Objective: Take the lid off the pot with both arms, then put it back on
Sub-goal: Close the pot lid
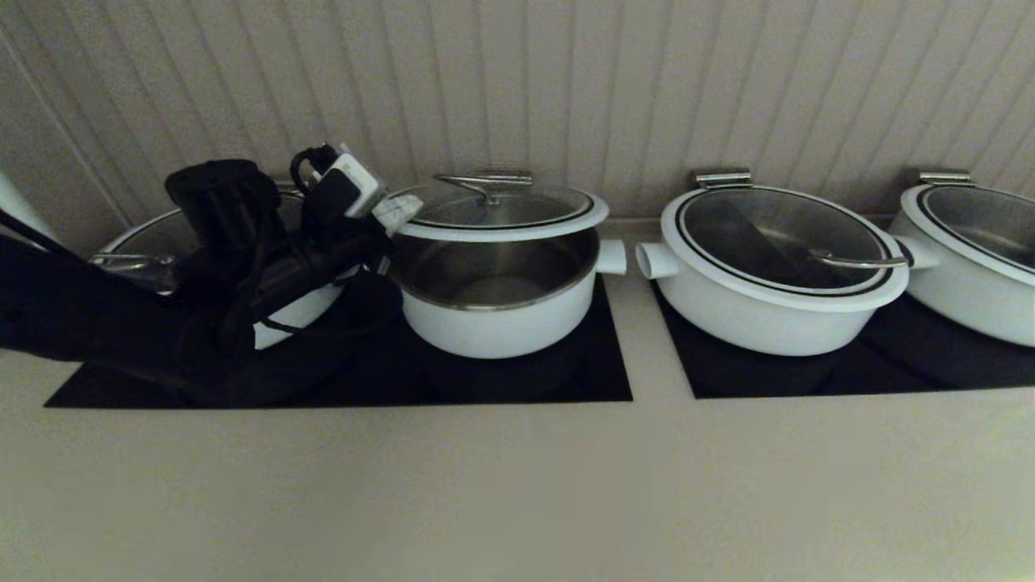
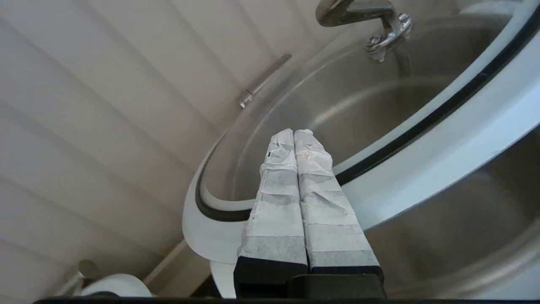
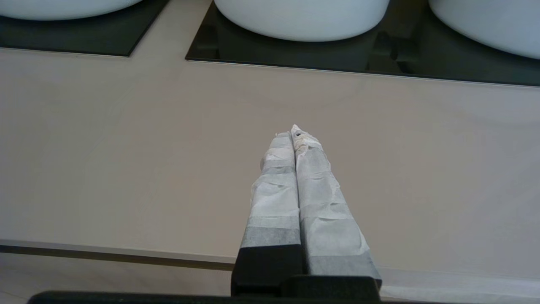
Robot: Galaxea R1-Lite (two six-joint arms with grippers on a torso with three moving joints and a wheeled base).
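Head view: a pale counter (image 1: 517, 485) with black cooktop panels carries a row of white pots against a ribbed wall. The small deep pot (image 1: 497, 303) stands open, its steel inside showing. The glass lid (image 1: 501, 212) with its arched steel handle is tilted above the pot, its front edge raised, its back edge near the pot's rim. The left gripper (image 1: 400, 212) reaches in from the left to the lid's left edge. To the right stand a wider pot (image 1: 768, 283) with its own lid, and another at the frame edge.

Left wrist view: the left gripper's taped fingers (image 2: 312, 177) are pressed together, lying across the lid's white rim; whether they pinch it cannot be told.

Right wrist view: the right gripper (image 3: 294, 135), fingers clenched together and holding nothing, hangs above bare counter in front of the cooktop.
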